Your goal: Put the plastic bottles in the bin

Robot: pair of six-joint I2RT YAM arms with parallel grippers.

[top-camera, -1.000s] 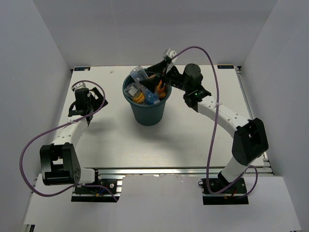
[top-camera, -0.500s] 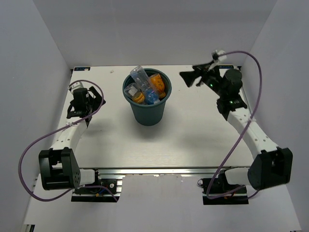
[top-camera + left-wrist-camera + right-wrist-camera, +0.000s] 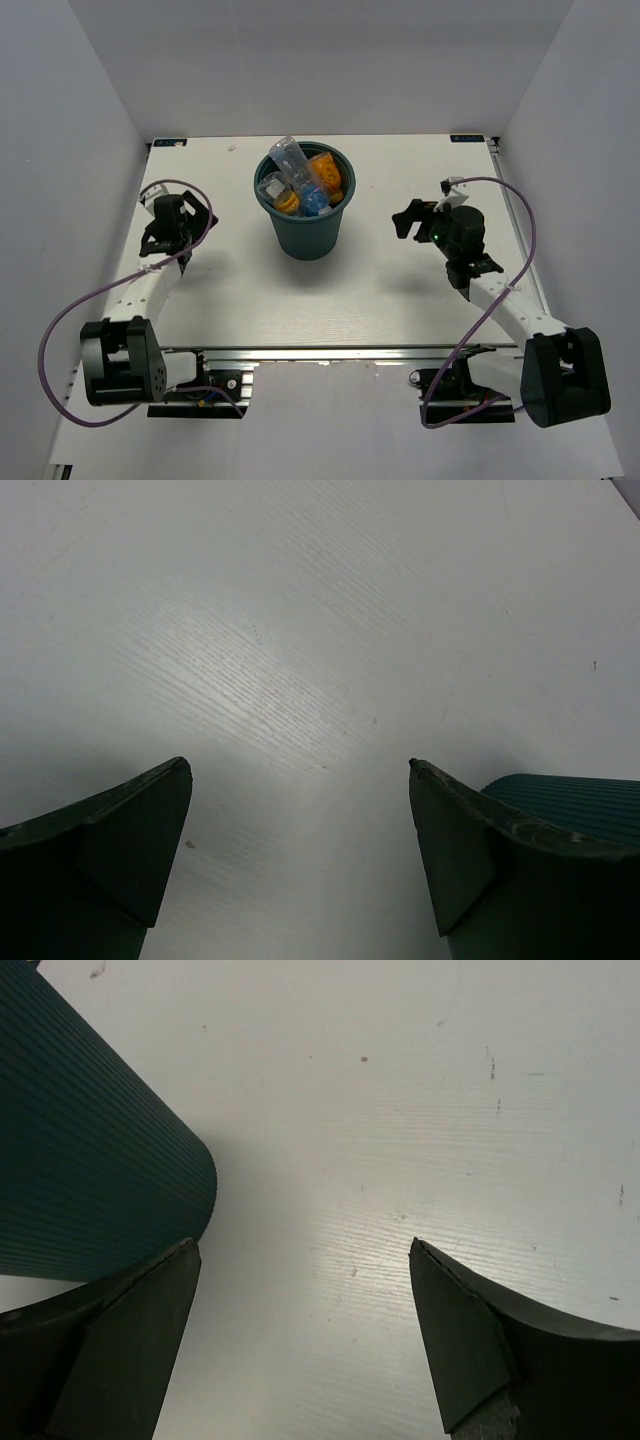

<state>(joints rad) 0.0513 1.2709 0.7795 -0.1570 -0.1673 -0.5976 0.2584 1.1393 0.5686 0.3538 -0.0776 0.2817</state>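
The dark teal bin (image 3: 305, 238) stands at the table's middle back. Several plastic bottles lie in it: a clear unlabelled one (image 3: 291, 160) leans over the far left rim, orange ones (image 3: 328, 172) sit at the right, and one with a blue label (image 3: 312, 201) is near the front. My left gripper (image 3: 160, 234) is open and empty, low over the table left of the bin. My right gripper (image 3: 405, 221) is open and empty, right of the bin. The bin's ribbed wall shows in the right wrist view (image 3: 80, 1160) and at the edge of the left wrist view (image 3: 570, 800).
White walls enclose the table on the left, back and right. Purple cables loop from each arm. The table's aluminium front rail (image 3: 340, 352) runs along the near edge.
My right arm has drawn back from over the bin, swung right and come down toward the near right of the table. My left gripper has moved slightly nearer. The bottles lie as before.
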